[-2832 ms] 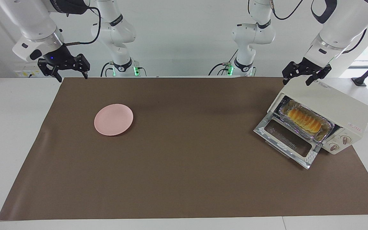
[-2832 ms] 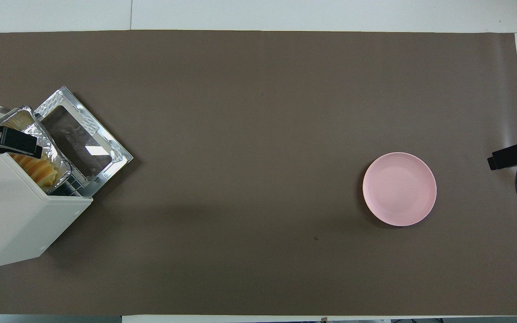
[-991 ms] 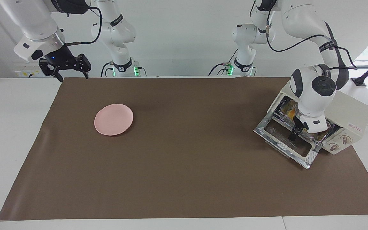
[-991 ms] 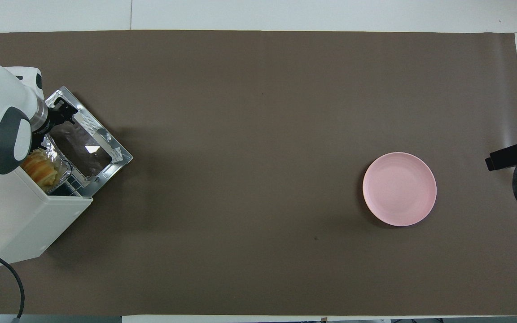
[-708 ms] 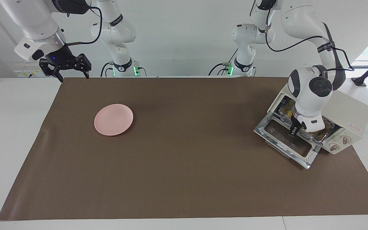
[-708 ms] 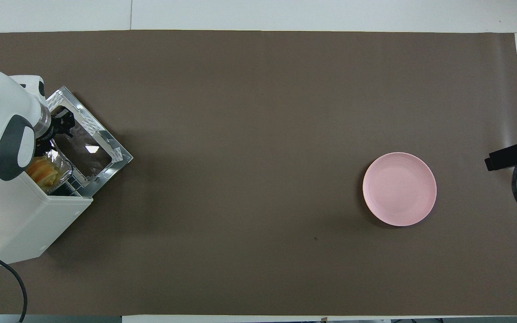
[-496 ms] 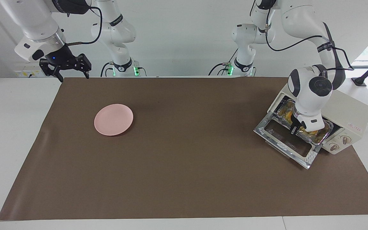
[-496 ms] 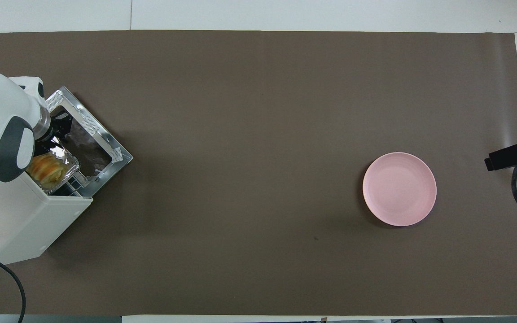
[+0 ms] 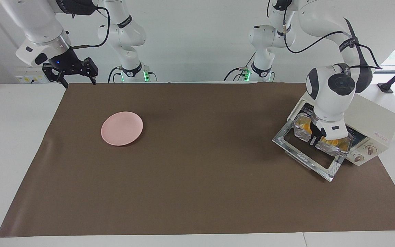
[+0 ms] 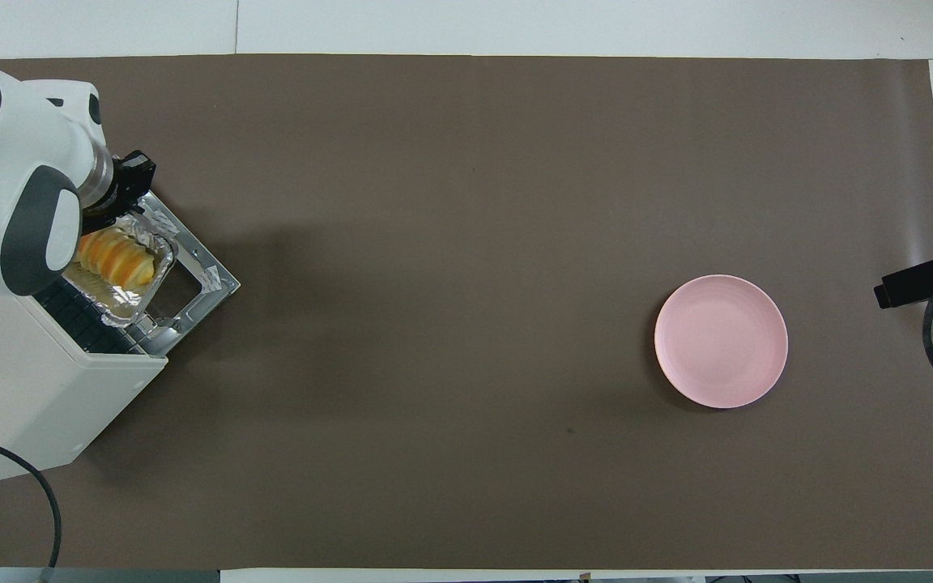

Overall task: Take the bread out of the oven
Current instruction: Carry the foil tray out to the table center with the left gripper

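- Now, left gripper point(image 9: 313, 140) is clamped on the rim of the foil tray point(image 9: 324, 145), over the oven point(image 9: 372, 120) door point(image 9: 303, 156).
- Bread point(image 10: 114, 257) sits in the tray; tray is partly out of the oven mouth, over the dropped door.
- Right gripper point(image 9: 70, 73) waits with fingers spread, above the table edge at the right arm's end.
- Pink plate point(image 9: 122, 128) is on the brown mat point(image 9: 197, 178), well apart from the oven.

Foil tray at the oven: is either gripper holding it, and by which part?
The left gripper is shut on the foil tray, pinching the rim of its long side over the open oven door; the bread lies inside. The right gripper holds nothing.
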Robot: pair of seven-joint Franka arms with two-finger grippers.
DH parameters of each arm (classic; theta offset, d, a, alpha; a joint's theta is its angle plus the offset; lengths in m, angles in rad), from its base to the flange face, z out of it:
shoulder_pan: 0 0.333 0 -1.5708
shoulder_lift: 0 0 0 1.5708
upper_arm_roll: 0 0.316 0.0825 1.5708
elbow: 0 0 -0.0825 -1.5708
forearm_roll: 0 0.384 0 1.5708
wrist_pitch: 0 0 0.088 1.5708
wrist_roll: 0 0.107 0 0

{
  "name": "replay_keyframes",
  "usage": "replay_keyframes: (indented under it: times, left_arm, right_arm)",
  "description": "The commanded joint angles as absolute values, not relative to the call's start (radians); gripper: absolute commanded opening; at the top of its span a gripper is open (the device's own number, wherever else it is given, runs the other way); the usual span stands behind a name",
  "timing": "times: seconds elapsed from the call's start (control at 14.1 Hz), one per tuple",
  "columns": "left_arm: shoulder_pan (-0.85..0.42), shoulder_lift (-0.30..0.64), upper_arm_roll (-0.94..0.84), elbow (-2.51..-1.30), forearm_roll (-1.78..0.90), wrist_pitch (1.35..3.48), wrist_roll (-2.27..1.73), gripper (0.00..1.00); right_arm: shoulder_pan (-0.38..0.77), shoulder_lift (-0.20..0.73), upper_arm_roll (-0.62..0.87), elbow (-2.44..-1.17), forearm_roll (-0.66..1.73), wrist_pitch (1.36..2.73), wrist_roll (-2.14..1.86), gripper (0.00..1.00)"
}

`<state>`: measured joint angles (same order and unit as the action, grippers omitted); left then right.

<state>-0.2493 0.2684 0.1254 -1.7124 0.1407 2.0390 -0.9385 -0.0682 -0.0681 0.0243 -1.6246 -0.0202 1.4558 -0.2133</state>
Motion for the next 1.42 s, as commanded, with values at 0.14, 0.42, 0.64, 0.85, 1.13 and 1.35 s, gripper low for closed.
replay_keyframes:
  times: [0.14, 0.42, 0.64, 0.85, 1.13, 1.35]
  left_arm:
    - [-0.430, 0.350, 0.132, -1.575, -0.042, 2.019, -0.899, 0.00]
    - [-0.609, 0.344, 0.118, -1.574, -0.057, 1.980, -0.554, 0.00]
    - [-0.705, 0.353, 0.094, -1.598, -0.072, 1.988, -0.534, 0.00]
    - [-0.784, 0.432, 0.095, -1.597, -0.071, 1.996, -0.534, 0.00]
    - [-0.790, 0.436, 0.094, -1.657, -0.074, 2.088, -0.528, 0.17]
    - [-0.793, 0.434, 0.097, -1.646, -0.075, 2.074, -0.541, 1.00]
  right_arm:
    - [-0.074, -0.081, 0.031, -1.637, -0.018, 1.448, -0.203, 1.00]
    - [-0.074, -0.081, 0.031, -1.637, -0.020, 1.448, -0.202, 1.00]
    - [-0.074, -0.081, 0.031, -1.638, -0.020, 1.450, -0.204, 1.00]
    - [-0.074, -0.081, 0.031, -1.638, -0.020, 1.453, -0.206, 1.00]
    - [-0.072, -0.083, 0.032, -1.641, -0.020, 1.453, -0.201, 1.00]
    - [-0.072, -0.084, 0.034, -1.644, -0.018, 1.454, -0.199, 1.00]
